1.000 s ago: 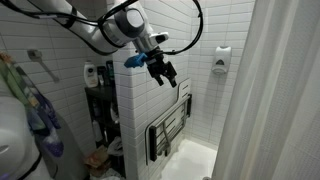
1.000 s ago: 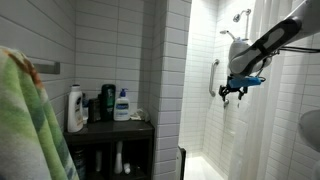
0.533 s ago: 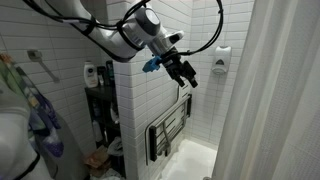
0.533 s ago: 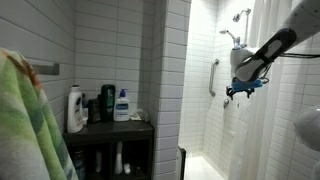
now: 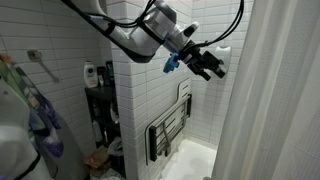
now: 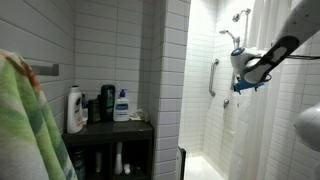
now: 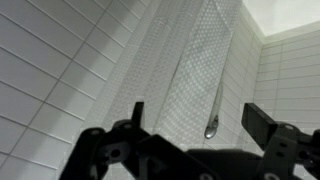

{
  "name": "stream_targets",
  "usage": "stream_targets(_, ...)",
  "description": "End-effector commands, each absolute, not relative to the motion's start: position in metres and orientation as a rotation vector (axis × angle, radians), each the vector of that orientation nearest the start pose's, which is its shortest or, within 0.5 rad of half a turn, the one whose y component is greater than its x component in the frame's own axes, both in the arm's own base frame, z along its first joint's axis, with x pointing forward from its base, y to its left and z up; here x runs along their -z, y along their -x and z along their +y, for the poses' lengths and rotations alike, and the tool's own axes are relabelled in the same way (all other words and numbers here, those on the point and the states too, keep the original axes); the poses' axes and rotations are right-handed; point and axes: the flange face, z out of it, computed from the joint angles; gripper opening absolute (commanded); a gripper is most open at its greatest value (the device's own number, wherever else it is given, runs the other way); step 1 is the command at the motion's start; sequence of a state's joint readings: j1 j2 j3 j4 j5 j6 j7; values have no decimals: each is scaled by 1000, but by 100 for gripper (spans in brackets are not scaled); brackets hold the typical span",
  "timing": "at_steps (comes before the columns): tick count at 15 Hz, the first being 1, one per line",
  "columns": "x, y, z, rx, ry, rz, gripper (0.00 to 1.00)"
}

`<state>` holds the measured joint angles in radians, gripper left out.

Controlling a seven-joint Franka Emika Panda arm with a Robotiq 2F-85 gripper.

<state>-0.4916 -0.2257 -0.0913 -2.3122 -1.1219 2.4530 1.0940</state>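
One robot arm (image 5: 130, 35) reaches high up into a white tiled shower. Its claw (image 5: 214, 68) is wide open and holds nothing. It hangs in the air near the top of the shower and touches nothing that I can see.

In the wrist view the claw (image 7: 194, 112) shows at the bottom edge, and its two black fingers (image 7: 135, 120) stand far apart. Between them, farther off, hangs the shower curtain (image 7: 200, 65). It has little dots on it and is bunched up into a long strip in front of the tiles.

In an exterior view the claw (image 6: 243, 87) is just beside the shower curtain (image 6: 270, 130), which fills the right side of the shower from top to bottom. I cannot tell if they touch.

A small white box (image 5: 224, 50) sits on the tile wall near the claw. Lower down, on the wall next to it, a seat (image 5: 168, 128) is folded up flat. A grab bar (image 6: 212, 77) is fixed to the tiles, and a shower head (image 6: 238, 15) sticks out higher up.

Outside the shower stands a dark shelf (image 6: 140, 125). A tall white bottle (image 6: 75, 108) stands at its left edge. A bottle with a blue label (image 6: 122, 104) stands near its right edge, and dark bottles (image 6: 105, 102) stand between the two. A green and orange towel (image 6: 20, 120) hangs at the left.
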Motion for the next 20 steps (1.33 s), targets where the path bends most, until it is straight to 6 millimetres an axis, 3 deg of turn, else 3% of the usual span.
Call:
stream_targets(1,-483,-419,-297,-662,-1955,-1108,100)
stream_targets(7,-480,-417,-306,-695,-1834,-1172,100)
stream_targets(12,-465,-418,-333,-659,-1832,-1252,100)
stream_targets(17,-467,-423,-357,-664,-1841,-1296,100)
stream_targets(18,-467,-424,-359,-671,-1850,-1307,75)
stream_targets(20,-467,-427,-360,-683,-1879,-1312,69)
